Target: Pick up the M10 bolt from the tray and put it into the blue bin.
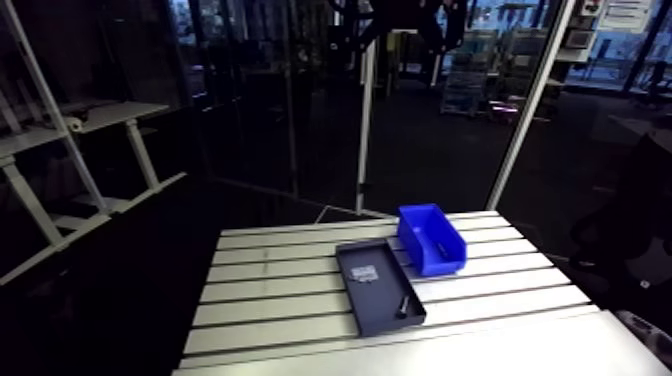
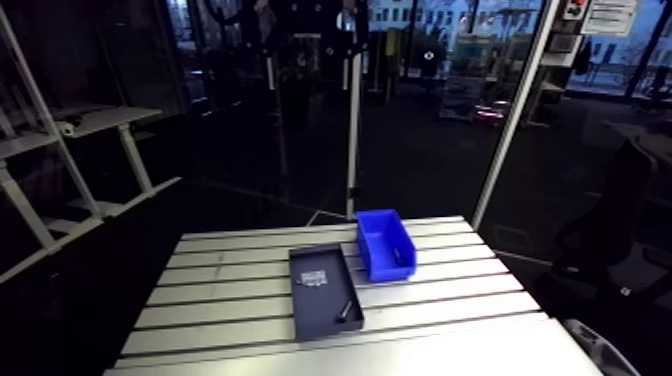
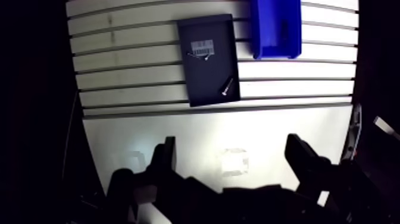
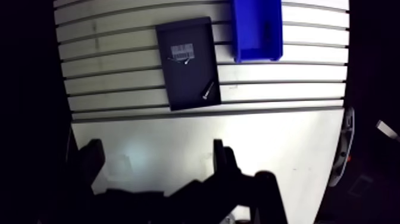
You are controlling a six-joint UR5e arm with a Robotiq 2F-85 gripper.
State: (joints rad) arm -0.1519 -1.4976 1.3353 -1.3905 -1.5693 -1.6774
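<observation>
In the tray, seemingly one bolt

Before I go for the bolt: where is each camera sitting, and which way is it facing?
Arm view: on the arm's upper link, looking down across the table at the tray and the blue bin beside it; the arm itself shows dark at the top centre.
Wrist view: on the wrist, looking down past the open pincer; its two fingers show, with the tray and blue bin ahead of them.
Shared: table, tray, M10 bolt, blue bin.
</observation>
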